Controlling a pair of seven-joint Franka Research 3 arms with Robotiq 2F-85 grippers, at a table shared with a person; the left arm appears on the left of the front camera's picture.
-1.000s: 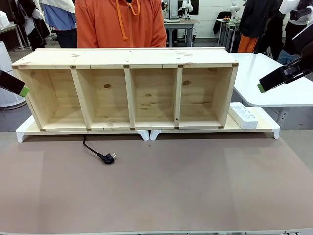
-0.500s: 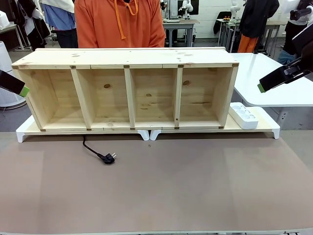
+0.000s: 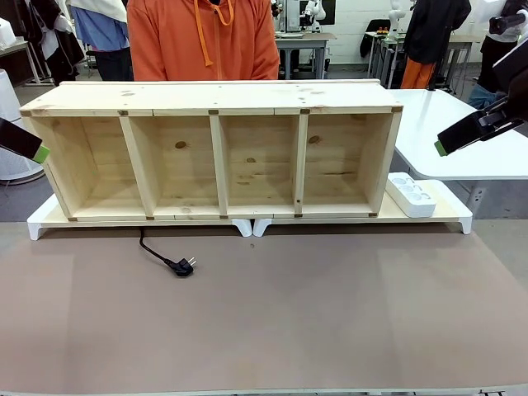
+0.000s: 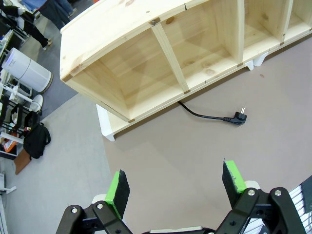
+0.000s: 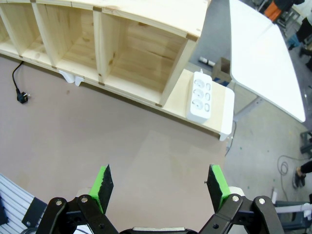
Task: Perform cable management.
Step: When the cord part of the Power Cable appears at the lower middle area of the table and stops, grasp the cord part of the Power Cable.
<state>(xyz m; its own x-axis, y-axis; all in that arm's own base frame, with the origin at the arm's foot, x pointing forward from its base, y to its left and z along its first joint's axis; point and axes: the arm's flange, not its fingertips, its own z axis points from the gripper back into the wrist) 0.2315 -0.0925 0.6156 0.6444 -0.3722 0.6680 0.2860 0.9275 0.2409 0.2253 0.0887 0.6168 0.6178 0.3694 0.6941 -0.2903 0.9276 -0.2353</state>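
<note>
The cable (image 3: 153,251) comes out from under the front edge of the white riser (image 3: 37,224), roughly below the first divider from the robot's left of the wooden shelf (image 3: 219,97). It curves a short way over the brown table surface (image 3: 289,322) and ends in its black plug (image 3: 184,266). The plug lies flat on the surface with its metal pins toward the robot's right, apart from everything else. Where the cord runs behind the riser cannot be seen. The shelf stands on the riser with its four open compartments facing the robot. Just beside the shelf's right end, a white power strip (image 3: 410,196) rests on the same riser with nothing plugged into the sockets that show. Neither gripper touches the cable. The left gripper (image 4: 174,170) hangs in the air over the table's left end, its green-padded fingers (image 4: 118,187) spread wide with nothing between them; in its wrist view the plug lies well beyond the fingertips, near the shelf's front. The right gripper (image 5: 160,169) is held up over the right end, its jaws just as wide and empty, and looks down on the power strip and the shelf's right compartments — the plug shows small at the far left edge of that view. A person in an orange hooded top (image 3: 202,45) stands behind the shelf at the far side, hands out of sight. A white table (image 3: 470,136) stands off to the right.
</note>
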